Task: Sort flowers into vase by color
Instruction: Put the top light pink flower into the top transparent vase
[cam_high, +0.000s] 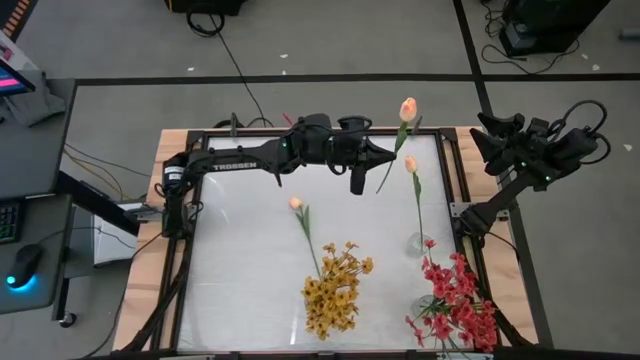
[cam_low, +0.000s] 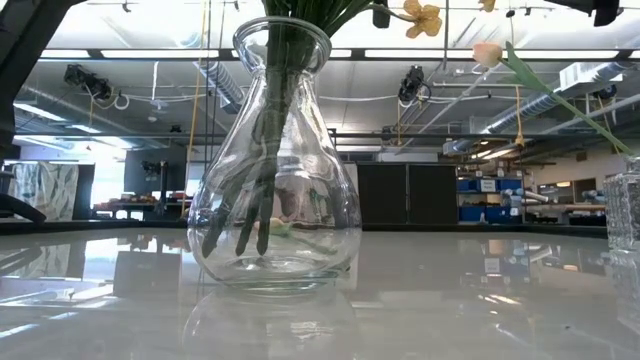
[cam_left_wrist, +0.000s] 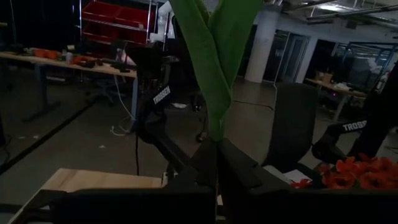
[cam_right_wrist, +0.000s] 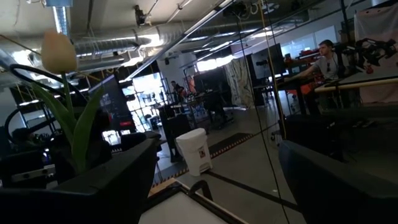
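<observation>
Left pincer (cam_high: 384, 157) up over the far half of the worktop (cam_high: 240, 250), clamped tight on the green stem of a peach tulip (cam_high: 407, 108); bud tilted past the worktop's far edge, stem running back down into the dark fingers (cam_left_wrist: 236, 171). Seen from the left wrist, two broad green leaves (cam_left_wrist: 217, 56) rising straight out of the closed grip.

Right pincer (cam_right_wrist: 217, 180) parked off the worktop's far right corner, spread wide, holding nothing; same tulip (cam_right_wrist: 59, 53) visible beyond its fingers.

Second peach tulip (cam_high: 410, 165) just beside the left pincer, toward the right edge, its slim stem leading down to a small clear vase (cam_high: 417, 243) near that edge. Third peach tulip (cam_high: 296, 204) nearer the worktop's middle, its stem slanting down toward the yellow cluster.

Bushy yellow-orange flowers (cam_high: 335, 285) at the near middle of the worktop, standing in a clear flask-shaped glass vase (cam_low: 272, 190); green stems bunched inside the glass, plain in the low view. Bushy red-pink flowers (cam_high: 458, 300) at the near right corner, close beside the yellow ones but apart; vessel under them hard to make out from above. Red blooms (cam_left_wrist: 357, 174) also in the left wrist view, low and to the side of the pincer.
</observation>
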